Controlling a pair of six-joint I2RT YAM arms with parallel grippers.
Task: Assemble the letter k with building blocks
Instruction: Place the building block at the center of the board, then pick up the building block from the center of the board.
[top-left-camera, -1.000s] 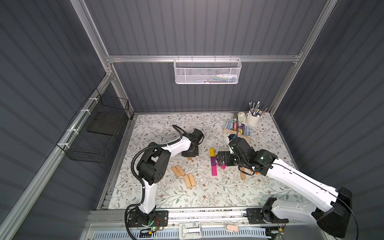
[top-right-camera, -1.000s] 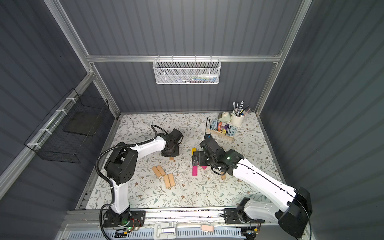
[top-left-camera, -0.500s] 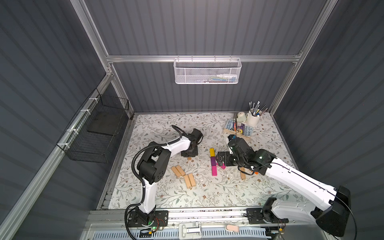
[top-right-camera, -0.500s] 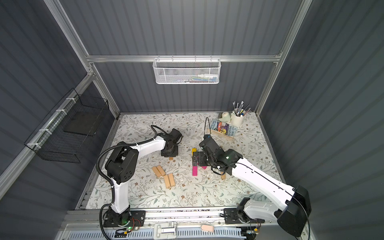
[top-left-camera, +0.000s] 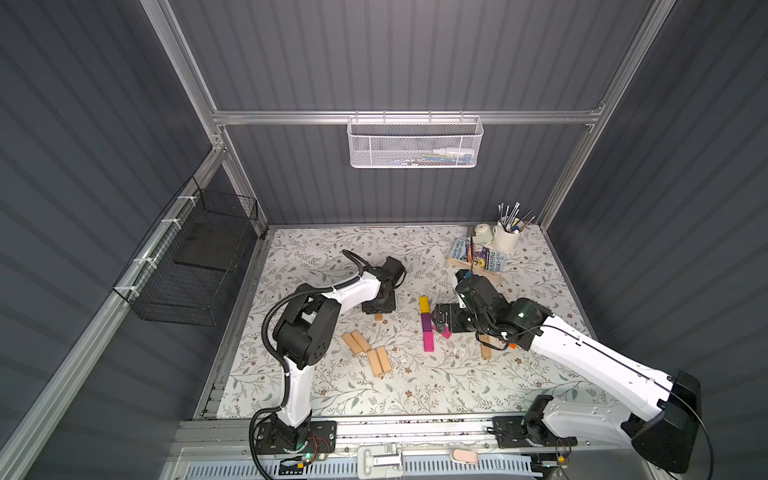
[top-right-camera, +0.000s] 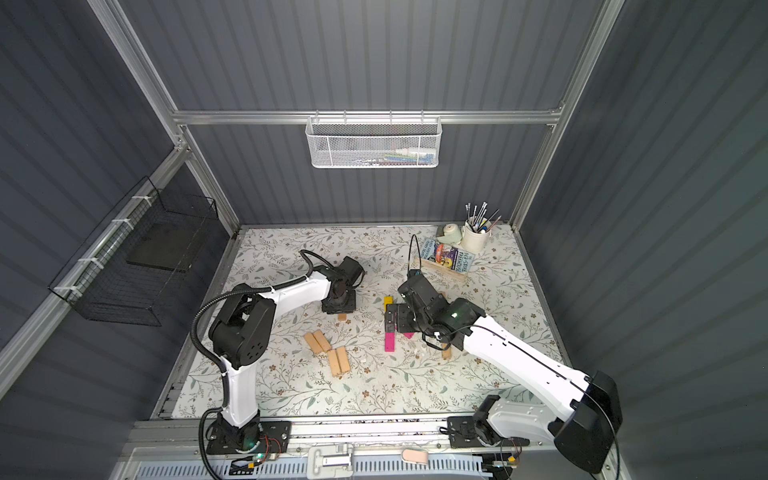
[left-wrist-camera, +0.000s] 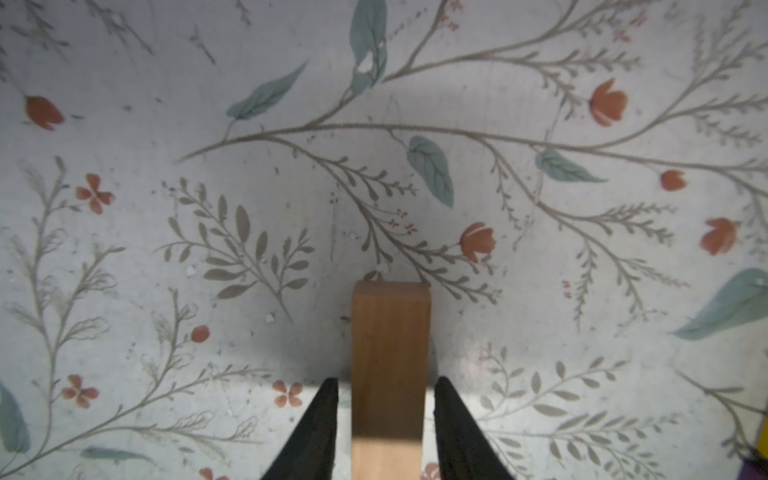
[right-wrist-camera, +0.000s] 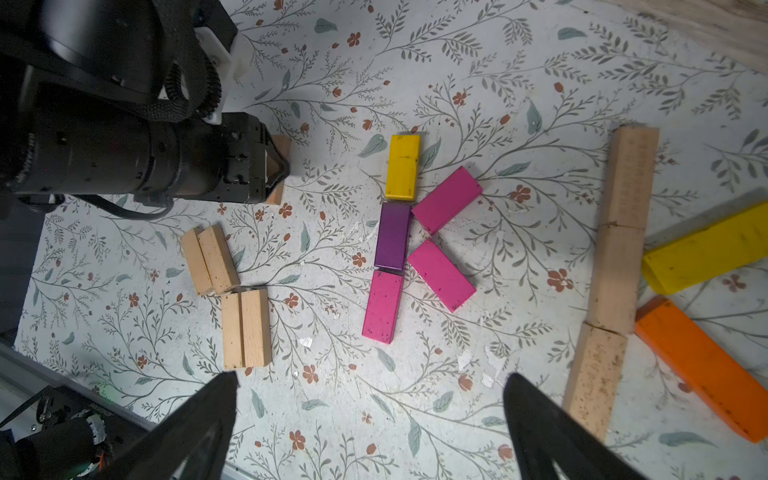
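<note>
The left gripper (left-wrist-camera: 386, 380) has eased its jaws apart since a second ago. They now stand narrowly open on either side of a tan block (left-wrist-camera: 388, 332), with a thin gap showing between each finger and the wood. That block lies flat on the floral mat (left-wrist-camera: 291, 124), one end reaching out past the fingertips; in a top view only this end shows from under the gripper.

The right gripper (right-wrist-camera: 370, 376) stays spread wide with nothing between its fingers, hanging above the coloured blocks in the middle of the mat. There a yellow block (right-wrist-camera: 402, 166), a purple block (right-wrist-camera: 392, 235) and a magenta block (right-wrist-camera: 383, 305) lie end to end in one straight line. Two slanted magenta blocks (right-wrist-camera: 446, 199) branch off the same side of it, their inner ends close to the purple one — together a letter k.

The tan block under the left gripper is well apart from this figure. Two pairs of tan blocks (right-wrist-camera: 245, 328) lie side by side on the left arm's side. On the right arm's side, three tan blocks (right-wrist-camera: 619, 257) run end to end, with a second yellow block (right-wrist-camera: 706, 253) and an orange block (right-wrist-camera: 702, 365) just beside them.
</note>
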